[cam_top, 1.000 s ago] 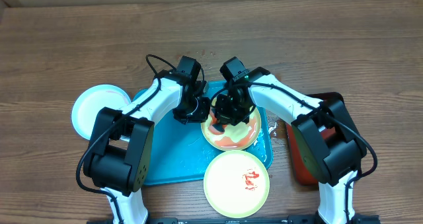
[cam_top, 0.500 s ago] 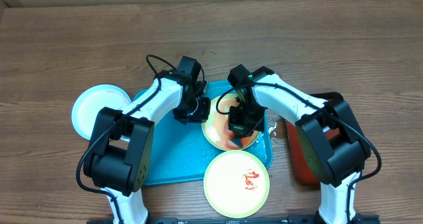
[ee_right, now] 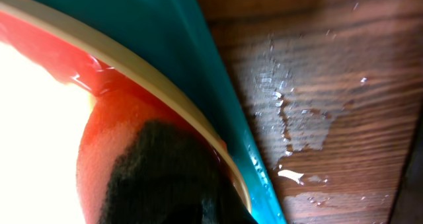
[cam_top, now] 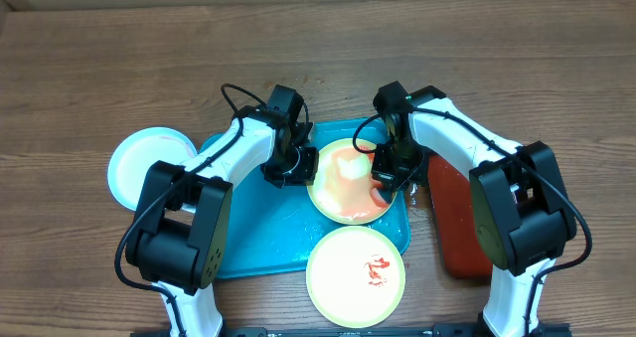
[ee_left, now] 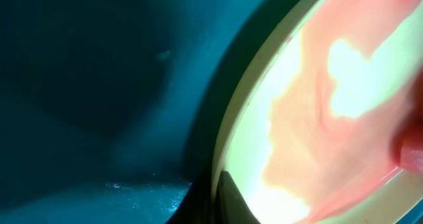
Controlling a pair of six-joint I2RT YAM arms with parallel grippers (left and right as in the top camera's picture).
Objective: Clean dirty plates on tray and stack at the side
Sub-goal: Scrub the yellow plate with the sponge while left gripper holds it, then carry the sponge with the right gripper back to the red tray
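**A:** Which step is going on?

**B:** Scrubbing. The round, lime-rimmed plastic plate [cam_top: 346, 183], smeared red-orange, is lying at 2 o'clock in the turquoise rectangular plastic tray [cam_top: 253, 248].

**A:** And the jaws?

**B:** The left jaws are pinching its rim at 9 o'clock. The right jaws are clamping an orange, dark-backed sponge [ee_right: 132, 171] against its 3 o'clock edge. I judge the next move is taking the sponge away to the right.

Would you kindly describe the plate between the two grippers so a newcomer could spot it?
Find the turquoise tray mid-table. At its far right sits a green-rimmed plate. Unlike the front plate, it is smeared orange-red nearly all over.
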